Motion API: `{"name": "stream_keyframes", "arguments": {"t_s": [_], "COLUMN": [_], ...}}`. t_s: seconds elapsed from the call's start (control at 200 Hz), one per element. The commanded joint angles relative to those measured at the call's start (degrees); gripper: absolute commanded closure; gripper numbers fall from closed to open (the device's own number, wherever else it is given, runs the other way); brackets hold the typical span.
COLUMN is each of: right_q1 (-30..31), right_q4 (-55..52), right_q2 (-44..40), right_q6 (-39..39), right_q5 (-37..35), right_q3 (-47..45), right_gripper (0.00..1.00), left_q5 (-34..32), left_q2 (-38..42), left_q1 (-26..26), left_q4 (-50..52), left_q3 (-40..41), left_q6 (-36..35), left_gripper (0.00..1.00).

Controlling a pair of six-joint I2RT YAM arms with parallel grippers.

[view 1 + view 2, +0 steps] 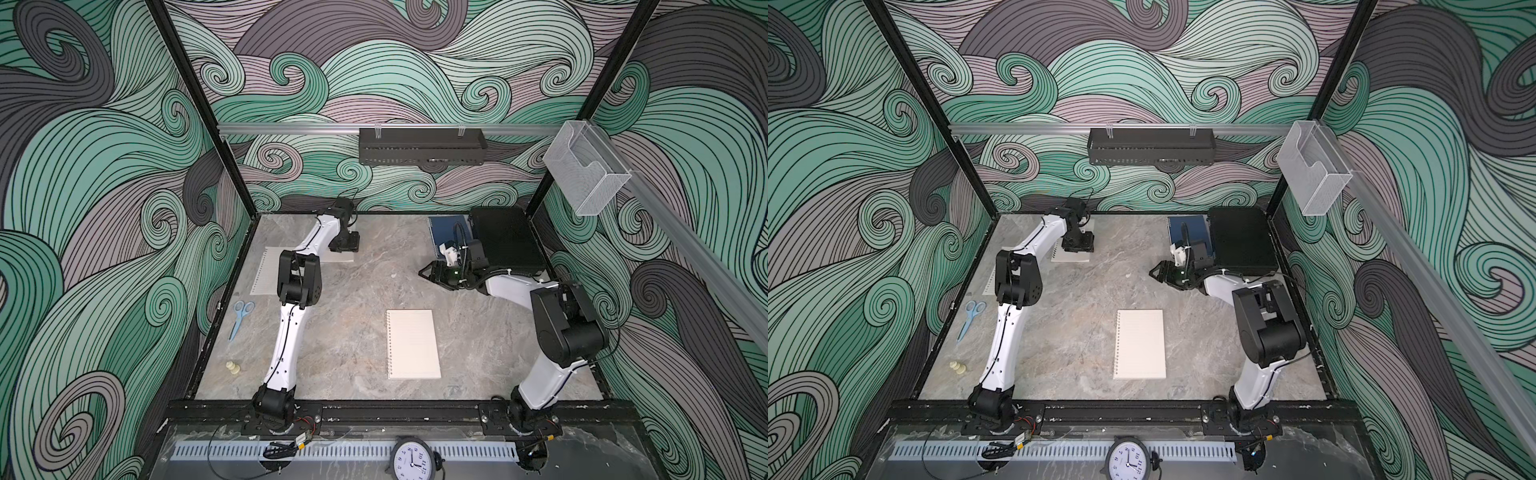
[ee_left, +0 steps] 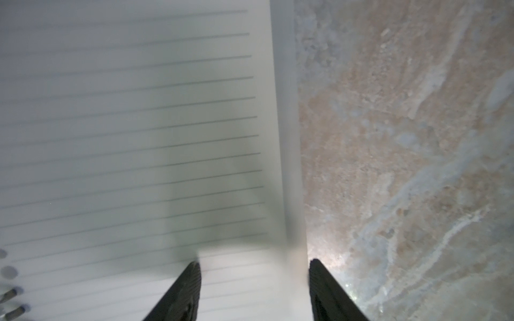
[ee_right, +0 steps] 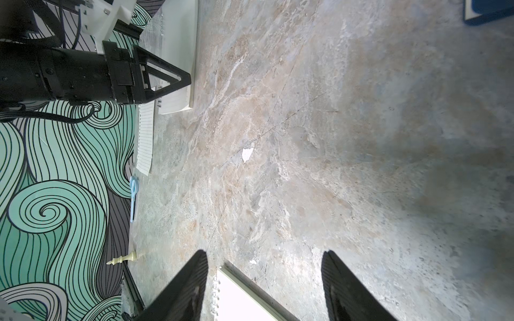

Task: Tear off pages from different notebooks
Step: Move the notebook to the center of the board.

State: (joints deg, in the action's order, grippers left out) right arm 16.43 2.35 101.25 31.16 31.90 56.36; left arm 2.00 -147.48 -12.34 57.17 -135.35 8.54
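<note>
In both top views, a cream notebook (image 1: 413,344) lies in the middle of the table (image 1: 345,316). Its long axis runs near to far, with the spiral along its left edge. A blue notebook (image 1: 446,230) lies far right, beside a black case (image 1: 509,245). A loose lined page (image 1: 266,272) lies far left, also lengthwise, its punched holes facing left. The left pincer (image 1: 345,246) points down onto a mostly hidden white lined notebook (image 1: 338,257). The right pincer (image 1: 428,272) hovers sideways near the blue notebook.

Left wrist view: the left pincer (image 2: 254,264) stands partly open, straddling the lined notebook's (image 2: 133,139) free long edge.

Right wrist view: the right pincer (image 3: 265,254) is wide and empty above bare table. The cream notebook's (image 3: 242,297) spiral corner lies beneath, and a small paper scrap (image 3: 247,154) lies beyond.
</note>
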Motion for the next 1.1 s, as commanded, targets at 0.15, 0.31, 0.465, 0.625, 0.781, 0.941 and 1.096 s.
{"name": "stream_keyframes", "arguments": {"t_s": [0.15,0.31,0.465,0.625,0.781,0.941,1.096], "right_q1": [-0.30,-0.34,-0.34,-0.41,-0.34,0.40,1.91], "right_q4": [0.31,0.43,-0.59,-2.13,-5.37,-10.38,-18.49], "right_q2": [-0.06,-0.52,-2.22,-4.34,-6.80,-13.15,-19.66], "right_q6": [0.66,0.60,-0.13,-1.24,-2.89,-4.60,-6.15], "right_q5": [-0.53,-0.39,-1.12,-2.41,-3.46,-5.75,-8.84], "right_q3": [0.84,0.27,-0.28,-1.40,-4.13,-10.21,-14.43], "right_gripper": [0.34,0.34,0.34,0.34,0.34,0.34,0.34], "left_q5": [2.01,2.83,5.13,7.65,11.17,17.10,17.95], "left_q2": [-8.04,-9.25,-8.12,-3.70,3.84,23.34,35.91], "left_q1": [2.10,2.61,2.65,2.39,1.84,-0.90,-4.78], "left_q4": [3.75,4.23,4.00,3.13,5.36,-10.95,-16.75], "left_q3": [-4.18,-7.07,-6.86,-5.54,-1.31,28.47,46.09], "left_q6": [-1.08,-1.33,-2.63,-0.72,2.06,6.09,10.07], "left_gripper": [0.39,0.39,0.36,0.33,0.32,0.32,0.32]}}
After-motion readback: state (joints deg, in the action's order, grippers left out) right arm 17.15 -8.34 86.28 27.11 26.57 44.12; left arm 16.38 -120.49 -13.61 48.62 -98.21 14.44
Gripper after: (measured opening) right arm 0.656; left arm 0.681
